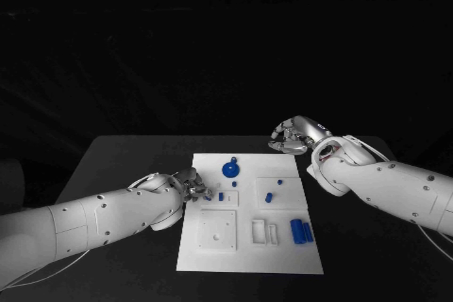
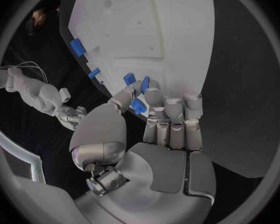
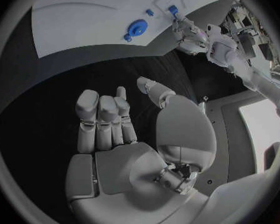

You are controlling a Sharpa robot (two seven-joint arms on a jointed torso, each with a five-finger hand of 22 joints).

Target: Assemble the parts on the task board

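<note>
Task board (image 1: 283, 249): white plate lying flat in the middle of the black worktop (image 1: 123, 158), long side running away from the robot.
Left hand (image 1: 194, 184): at the board's left edge, fingers curled; in the left wrist view the thumb and fingertips (image 2: 154, 97) pinch a small blue part (image 2: 138, 106) just above the board.
Right hand (image 1: 290, 137): over the worktop just beyond the board's far right corner, apart from the board; fingers loosely curled and apart, holding nothing.
Round blue part (image 1: 230, 168): disc with a small knob, on the far half of the board near its middle.
Small blue pegs (image 1: 268, 198): near the board's centre, one in a small oblong plate and two on a larger square plate, side by side.
Blue cylinders (image 1: 301, 231): two, lying side by side near the board's right edge, on the near half.
White square plate (image 1: 218, 229): near left part of the board, beside a white bracket (image 1: 263, 231).
</note>
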